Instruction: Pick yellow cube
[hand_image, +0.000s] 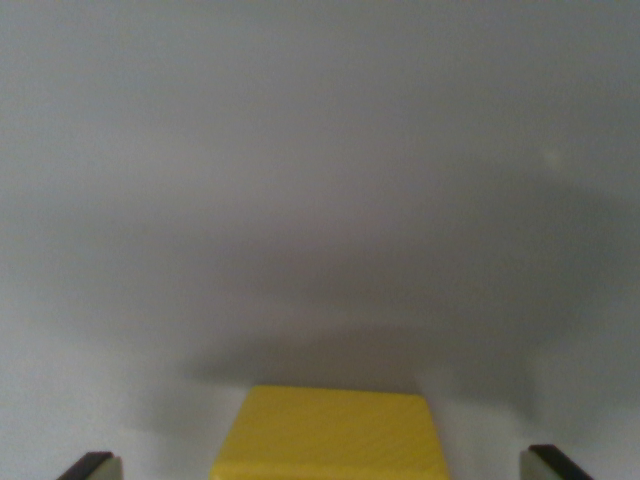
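The yellow cube (330, 432) rests on a plain grey surface at the bottom centre of the wrist view, its lower part cut off by the frame edge. My gripper (322, 466) is open around it. One dark fingertip (90, 466) shows at the bottom left and the other fingertip (552, 463) at the bottom right. Both stand well apart from the cube's sides, with grey surface visible in the gaps. The cube casts a soft shadow behind it.
A bare grey surface (320, 180) fills the whole view beyond the cube. A broad dim shadow lies across the middle and right.
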